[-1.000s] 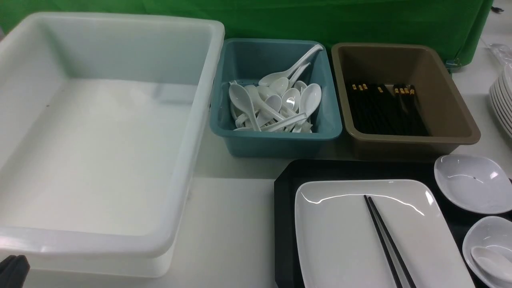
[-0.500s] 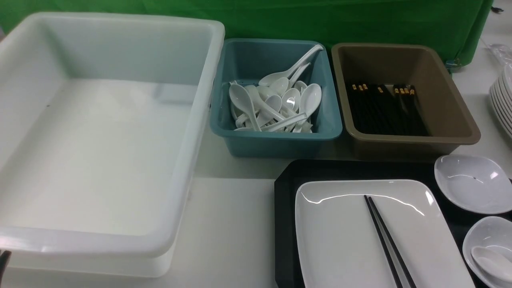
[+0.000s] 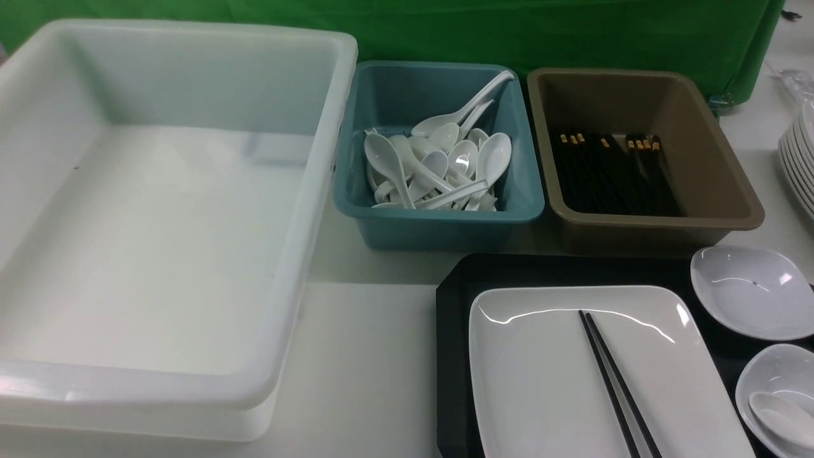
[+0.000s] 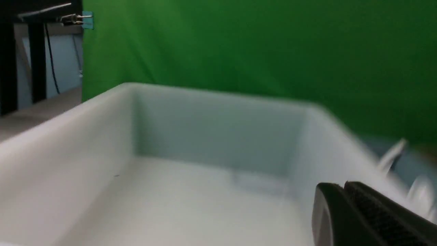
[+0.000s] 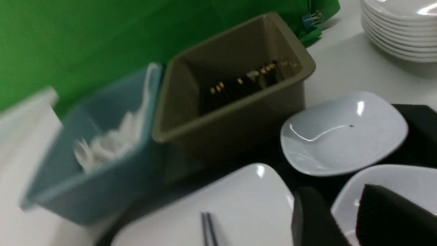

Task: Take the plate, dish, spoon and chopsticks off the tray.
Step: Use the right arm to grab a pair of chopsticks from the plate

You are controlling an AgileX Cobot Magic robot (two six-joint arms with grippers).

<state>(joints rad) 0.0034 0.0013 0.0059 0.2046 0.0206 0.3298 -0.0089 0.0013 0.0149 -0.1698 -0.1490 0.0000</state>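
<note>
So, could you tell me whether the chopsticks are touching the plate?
Touching. The front view shows the chopsticks lying flat on the white surface of the plate, with no gap beneath them.

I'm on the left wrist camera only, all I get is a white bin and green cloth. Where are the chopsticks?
Observer: The chopsticks lie across the plate, which sits on the tray.
Operator: And the spoon?
Observer: The spoon lies in a bowl at the tray's right side.
Operator: Is the right tool holding anything?
Observer: No, the right tool is open and empty, near that bowl.
</note>
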